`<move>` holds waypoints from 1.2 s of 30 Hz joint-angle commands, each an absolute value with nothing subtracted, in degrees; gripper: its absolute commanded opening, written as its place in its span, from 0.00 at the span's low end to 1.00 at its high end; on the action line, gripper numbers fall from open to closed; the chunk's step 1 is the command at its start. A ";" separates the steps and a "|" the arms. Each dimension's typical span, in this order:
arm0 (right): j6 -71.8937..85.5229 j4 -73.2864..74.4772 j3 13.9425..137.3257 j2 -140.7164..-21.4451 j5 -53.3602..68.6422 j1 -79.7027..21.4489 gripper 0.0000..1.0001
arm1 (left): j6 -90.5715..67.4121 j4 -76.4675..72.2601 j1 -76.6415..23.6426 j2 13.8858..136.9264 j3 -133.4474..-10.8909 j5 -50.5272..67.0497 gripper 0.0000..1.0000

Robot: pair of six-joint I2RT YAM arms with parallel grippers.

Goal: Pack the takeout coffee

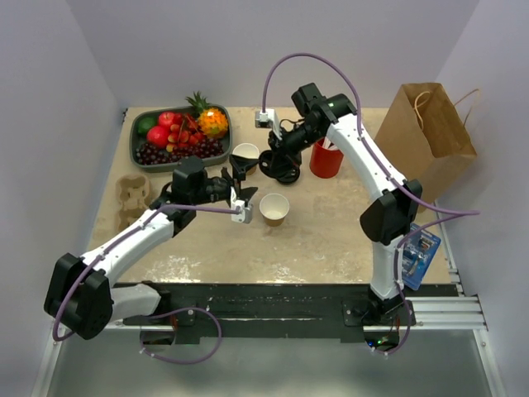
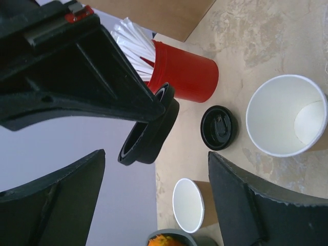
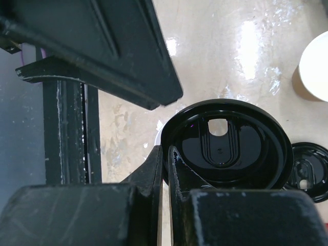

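Overhead view of a tan table [image 1: 331, 240] with two robot arms reaching in from its near edge. A red cup [image 1: 326, 159] holding white straws stands toward the back and serves as the reference point here.

- **Larger items:** A brown paper bag [image 1: 426, 132] stands open to the right of the red cup. A fruit tray [image 1: 135, 132] sits well to its left.
- **Right gripper:** The right gripper [image 3: 165, 154] hovers just left of the red cup. It is clenched on the rim of a black lid [image 3: 225, 148] and holds the lid tilted above the table.
- **Left gripper:** The left gripper [image 1: 244, 184] is farther left and nearer the arm bases, spread wide and empty.
- **Cups:** Two lidless paper cups stand apart. The far paper cup [image 1: 245, 153] is left of the red cup. The near paper cup [image 1: 274, 208] is slightly right of the far one and closer to the arms. It is cream-toned inside and is probably the coffee cup.
- **Spare lid:** A spare lid [image 2: 219, 127] lies flat just left of the red cup.

The coffee is not yet capped or bagged. The thin grip on the lid's edge could let it swivel or drop. If the lid is pressed on crooked, the cup, which nothing is holding, may tip or slide. The lid could also go onto the look-alike cup.
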State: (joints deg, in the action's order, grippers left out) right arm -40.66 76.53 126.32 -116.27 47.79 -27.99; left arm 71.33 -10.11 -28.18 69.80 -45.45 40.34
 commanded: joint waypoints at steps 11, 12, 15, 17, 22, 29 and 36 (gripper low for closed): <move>-40.78 83.50 123.75 -114.87 52.12 -27.77 0.00 | 82.09 -14.15 -32.43 75.32 -48.25 35.08 0.69; -40.78 83.50 123.66 -114.79 52.21 -27.77 0.00 | 82.18 -14.41 -32.61 75.76 -48.34 34.63 0.68; -40.61 83.50 123.40 -114.70 52.38 -27.86 0.00 | 83.14 -14.68 -32.87 76.20 -48.43 33.75 0.64; -40.52 83.50 123.40 -114.79 52.47 -27.86 0.00 | 84.98 -14.59 -33.13 76.38 -48.25 33.66 0.61; -40.25 83.50 123.31 -115.05 52.91 -27.86 0.00 | 90.69 -14.06 -33.84 77.34 -48.51 33.58 0.46; -39.82 83.50 122.96 -114.52 52.12 -27.86 0.02 | 90.97 -13.27 -34.54 77.52 -49.13 32.78 0.09; -32.63 77.90 130.24 -110.85 55.54 -23.14 0.40 | 77.31 -13.89 -34.63 75.15 -49.04 30.33 0.00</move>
State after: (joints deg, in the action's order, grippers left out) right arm -38.72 77.34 123.92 -116.27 50.33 -27.03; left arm 87.33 -11.94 -34.17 77.52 -47.13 30.94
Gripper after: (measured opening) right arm 0.335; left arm 0.321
